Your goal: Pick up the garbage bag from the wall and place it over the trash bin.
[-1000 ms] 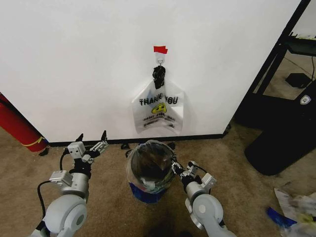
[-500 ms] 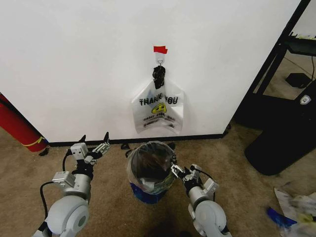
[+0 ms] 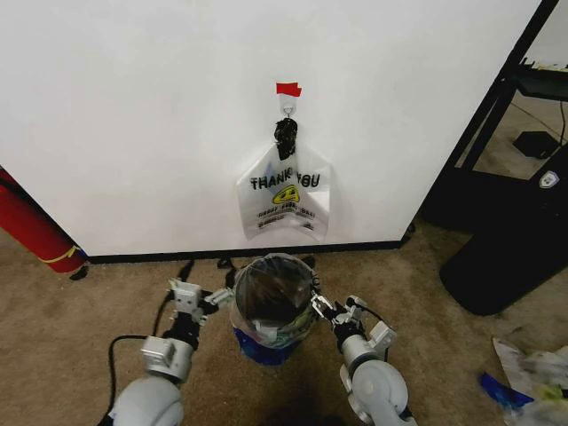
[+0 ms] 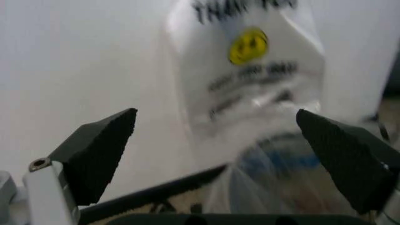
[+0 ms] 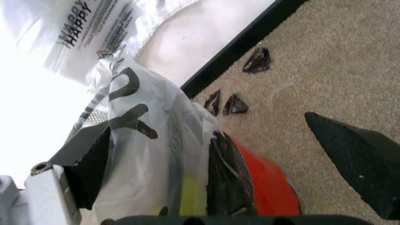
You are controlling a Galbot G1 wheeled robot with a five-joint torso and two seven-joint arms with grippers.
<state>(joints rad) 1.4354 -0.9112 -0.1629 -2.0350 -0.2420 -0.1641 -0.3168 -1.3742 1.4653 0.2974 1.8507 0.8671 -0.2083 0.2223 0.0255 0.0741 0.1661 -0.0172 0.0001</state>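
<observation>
Garbage bag [image 3: 286, 197] hangs untouched from its hook [image 3: 287, 105] under a strip of red tape [image 3: 287, 89] on the wall [image 3: 133, 106], head view. Directly below stands the trash bin [image 3: 272, 302] (already wearing a clear printed liner) on the carpet [image 3: 53, 302]. Left gripper [image 3: 202, 297] sits low just beside the bin's left side, right gripper [image 3: 327, 309] just beside its right; neither is near the bag. Step in hand: approach, pick not begun.

Left wrist view: jaws spread wide, nothing between them; garbage bag [image 4: 250, 70] w/ yellow smiley shows beyond, apart from the fingers [image 4: 100, 150].

Right wrist view: jaws wide and bare; liner-draped trash bin [image 5: 250, 183] w/ red base sits close by the left finger, garbage bag [image 5: 93, 28] behind it on the wall.

Next move likely calls for bringing the left gripper to the liner's rim on the bin.
</observation>
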